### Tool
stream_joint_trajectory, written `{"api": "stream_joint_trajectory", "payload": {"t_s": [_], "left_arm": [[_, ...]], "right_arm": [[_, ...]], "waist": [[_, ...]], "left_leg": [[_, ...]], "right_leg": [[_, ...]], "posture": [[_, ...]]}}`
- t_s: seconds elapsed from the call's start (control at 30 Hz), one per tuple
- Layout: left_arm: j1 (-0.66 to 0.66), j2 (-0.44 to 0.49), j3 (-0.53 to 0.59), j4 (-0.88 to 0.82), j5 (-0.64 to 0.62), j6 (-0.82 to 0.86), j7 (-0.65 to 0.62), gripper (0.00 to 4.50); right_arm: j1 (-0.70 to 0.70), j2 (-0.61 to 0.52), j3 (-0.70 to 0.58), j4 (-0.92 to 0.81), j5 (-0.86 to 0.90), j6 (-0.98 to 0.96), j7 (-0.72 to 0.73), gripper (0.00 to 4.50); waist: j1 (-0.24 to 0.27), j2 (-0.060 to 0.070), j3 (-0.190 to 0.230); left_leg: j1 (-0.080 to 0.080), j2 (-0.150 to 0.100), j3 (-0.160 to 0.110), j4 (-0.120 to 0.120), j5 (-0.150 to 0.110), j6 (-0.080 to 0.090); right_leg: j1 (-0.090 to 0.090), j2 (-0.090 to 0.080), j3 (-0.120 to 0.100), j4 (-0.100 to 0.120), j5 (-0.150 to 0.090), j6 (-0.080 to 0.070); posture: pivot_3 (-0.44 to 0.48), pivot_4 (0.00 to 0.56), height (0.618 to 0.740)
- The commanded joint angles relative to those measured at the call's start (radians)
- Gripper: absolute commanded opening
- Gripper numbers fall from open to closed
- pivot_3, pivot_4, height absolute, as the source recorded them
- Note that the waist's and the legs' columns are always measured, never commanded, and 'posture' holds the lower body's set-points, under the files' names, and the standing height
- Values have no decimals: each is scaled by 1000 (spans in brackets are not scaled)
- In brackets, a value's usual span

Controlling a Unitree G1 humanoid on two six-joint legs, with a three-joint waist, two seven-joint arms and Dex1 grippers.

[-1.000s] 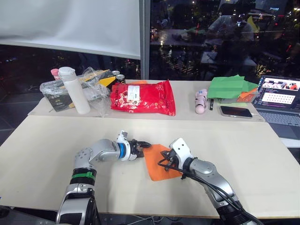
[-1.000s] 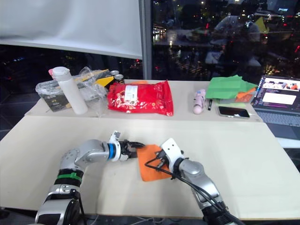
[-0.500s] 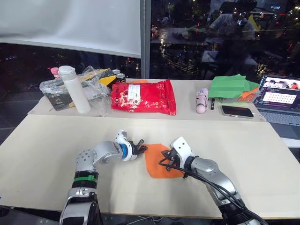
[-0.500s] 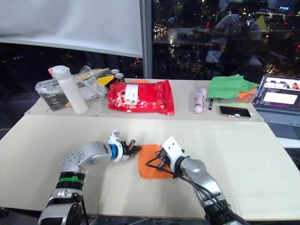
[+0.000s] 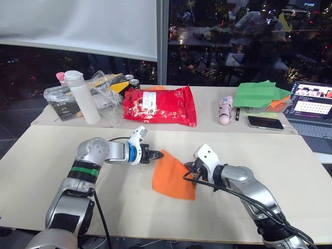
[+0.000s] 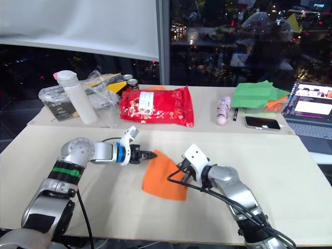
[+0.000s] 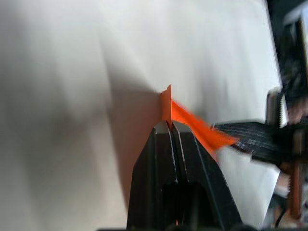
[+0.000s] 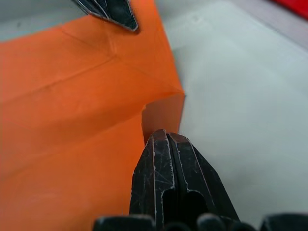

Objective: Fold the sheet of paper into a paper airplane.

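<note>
- My left tool (image 5: pixel 154 154) is pinched shut on the far corner of the sheet of paper (image 5: pixel 173 176); the left wrist view shows the orange edge caught between the closed fingers.
- My right tool (image 5: pixel 191 173) is likewise closed on the sheet's right edge, where a small flap stands up just ahead of the fingertips (image 8: pixel 166 144).
- Half a second ago the left tool sat beside the paper, which lay flat; now the sheet hangs tilted between both tools, its far corner raised off the worktop (image 5: pixel 46 166) and its near edge low.
- Crease lines run across the orange face in the right wrist view, so I judge folding is underway but no nose or wings are formed yet.
- Behind, well apart, lie a red snack bag (image 5: pixel 160 106), a white bottle (image 5: pixel 83 97), green paper sheets (image 5: pixel 258 95), a phone (image 5: pixel 265 122) and a laptop (image 5: pixel 314 108).
</note>
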Motion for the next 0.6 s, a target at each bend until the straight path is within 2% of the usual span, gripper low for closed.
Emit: {"api": "stream_joint_trajectory", "payload": {"t_s": [0.03, 0.17, 0.33, 0.43, 0.6], "left_arm": [[-78, 3, -94, 74, 178, -86, -219, 14], [-163, -37, -174, 198, 374, -262, -404, 14], [-237, -111, -197, 338, 559, -454, -535, 14], [-253, -138, -194, 351, 626, -503, -609, 14], [-203, -132, -234, 287, 746, -631, -723, 14]], "right_arm": [[13, 7, 6, -40, 5, -1, -12, 0], [42, 29, 22, -56, 4, 3, -31, 0], [68, 45, 39, -79, 5, 10, -47, 0], [77, 49, 41, -80, 2, 12, -55, 0], [82, 44, 41, -51, -14, 0, -74, 0]], "waist": [[0, 0, 0], [2, 0, 0], [3, 0, 0], [3, 0, 0], [1, 0, 0]], "left_leg": [[-1, 0, 0, 0, 0, 0], [-5, 0, 0, 0, 1, 2], [-7, 0, 0, 0, 3, 4], [-9, 0, 0, 0, 3, 5], [-9, 0, 0, 0, 5, 7]], "right_leg": [[-2, 0, 0, 1, 0, 0], [-6, 0, 0, 1, 1, 0], [-6, 0, 0, 1, 1, 0], [-4, 0, 0, 2, 2, 1], [-4, 0, 0, 3, 2, 2]], "posture": [[0, 150, 719], [0, 150, 719], [0, 150, 719], [0, 150, 719], [0, 150, 719]]}}
